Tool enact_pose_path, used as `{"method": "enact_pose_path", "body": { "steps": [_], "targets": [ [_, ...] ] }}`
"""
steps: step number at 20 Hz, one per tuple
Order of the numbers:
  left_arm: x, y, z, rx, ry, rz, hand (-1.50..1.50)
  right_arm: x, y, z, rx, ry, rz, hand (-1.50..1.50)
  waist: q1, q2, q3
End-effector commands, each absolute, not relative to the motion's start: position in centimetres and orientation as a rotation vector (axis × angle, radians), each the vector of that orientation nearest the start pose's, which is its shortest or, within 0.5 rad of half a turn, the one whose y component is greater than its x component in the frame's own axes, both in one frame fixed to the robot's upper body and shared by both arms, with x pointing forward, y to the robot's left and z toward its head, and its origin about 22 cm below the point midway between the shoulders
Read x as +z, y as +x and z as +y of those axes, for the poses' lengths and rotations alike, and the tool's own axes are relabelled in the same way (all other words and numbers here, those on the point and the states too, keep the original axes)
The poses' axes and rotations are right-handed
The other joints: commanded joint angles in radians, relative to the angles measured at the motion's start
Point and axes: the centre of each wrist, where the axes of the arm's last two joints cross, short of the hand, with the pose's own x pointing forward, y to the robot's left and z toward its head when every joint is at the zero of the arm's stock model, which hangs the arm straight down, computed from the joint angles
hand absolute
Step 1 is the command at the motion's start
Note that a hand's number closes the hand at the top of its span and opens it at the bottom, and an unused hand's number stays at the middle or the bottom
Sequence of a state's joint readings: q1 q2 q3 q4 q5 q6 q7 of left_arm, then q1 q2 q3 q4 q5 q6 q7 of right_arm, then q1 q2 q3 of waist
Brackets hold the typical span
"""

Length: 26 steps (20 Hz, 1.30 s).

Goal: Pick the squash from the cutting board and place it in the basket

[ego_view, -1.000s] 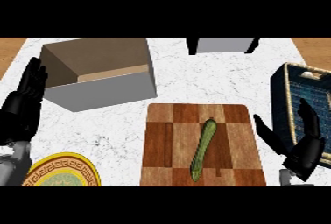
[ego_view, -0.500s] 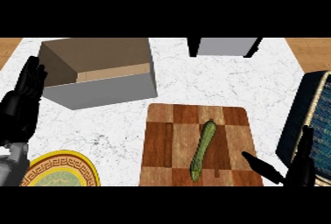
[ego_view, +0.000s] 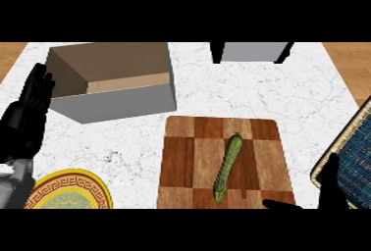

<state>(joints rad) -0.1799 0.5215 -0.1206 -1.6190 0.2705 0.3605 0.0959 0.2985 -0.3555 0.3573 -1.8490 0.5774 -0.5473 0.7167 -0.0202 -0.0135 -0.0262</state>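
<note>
The worktop point(ego_view: 253, 93) is a pale marbled slab that carries everything here. Largest on it is a grey open-topped box with a brown inside, standing toward the far left corner. Its mouth faces up, so anything brought over it can go straight in from above.

Next comes the cutting board point(ego_view: 196, 157), a wooden checkered slab lying flat against the near edge, a little right of the middle and well apart from the box. At the right edge the blue woven basket sits only partly in view. At the near left corner lies a yellow-rimmed plate point(ego_view: 69, 191), and at the far edge stands a grey block point(ego_view: 250, 51) that is cut off by the top of the view.

The left robot hand point(ego_view: 29, 115) shows along the left edge beside the box, fingers straight and up, resting and holding nothing. The right robot hand point(ego_view: 330, 188) is low at the near right corner, dark fingers spread wide with one tip just over the board's near right corner. It holds nothing. It looks placed there because it is the nearer hand to the board, ready to come in at the vegetable.

The squash point(ego_view: 228, 166), long, slim and green, lies along the board's middle, running from mid-board down toward the near edge, untouched.
</note>
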Motion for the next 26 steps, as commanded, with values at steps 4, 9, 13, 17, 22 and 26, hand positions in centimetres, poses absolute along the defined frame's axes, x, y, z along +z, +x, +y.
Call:
{"method": "enact_pose_path", "body": {
  "steps": [4, 9, 13, 17, 22, 26],
  "targets": [
    [6.3, 27.9, 29.4, -0.024, 0.312, -1.528, 0.0, 7.5, 15.5, -19.8, 0.097, -0.853, -0.91, -1.5, 0.008, 0.016, 0.02],
    [4.2, 26.6, 29.5, -0.018, 0.307, -1.507, 0.0, 9.8, 15.7, -17.3, 0.09, -0.85, -0.896, -1.5, 0.022, 0.015, 0.022],
    [5.8, 29.0, 29.1, -0.016, 0.303, -1.527, 0.0, 7.6, 16.7, -14.7, 0.115, -0.843, -0.9, -1.5, 0.014, 0.017, 0.025],
    [4.8, 28.8, 29.4, 0.009, 0.282, -1.52, 0.0, 6.9, 16.4, -12.5, 0.107, -0.83, -0.946, -1.5, 0.013, 0.016, 0.025],
    [4.5, 27.6, 30.6, -0.018, 0.287, -1.508, 0.0, 5.2, 16.0, -12.3, 0.113, -0.905, -0.942, -1.5, 0.017, 0.014, 0.025],
    [5.0, 29.1, 31.0, -0.007, 0.302, -1.514, 0.0, 5.2, 17.2, -12.6, 0.115, -0.931, -0.963, -1.5, 0.014, 0.017, 0.025]
  ]
}}
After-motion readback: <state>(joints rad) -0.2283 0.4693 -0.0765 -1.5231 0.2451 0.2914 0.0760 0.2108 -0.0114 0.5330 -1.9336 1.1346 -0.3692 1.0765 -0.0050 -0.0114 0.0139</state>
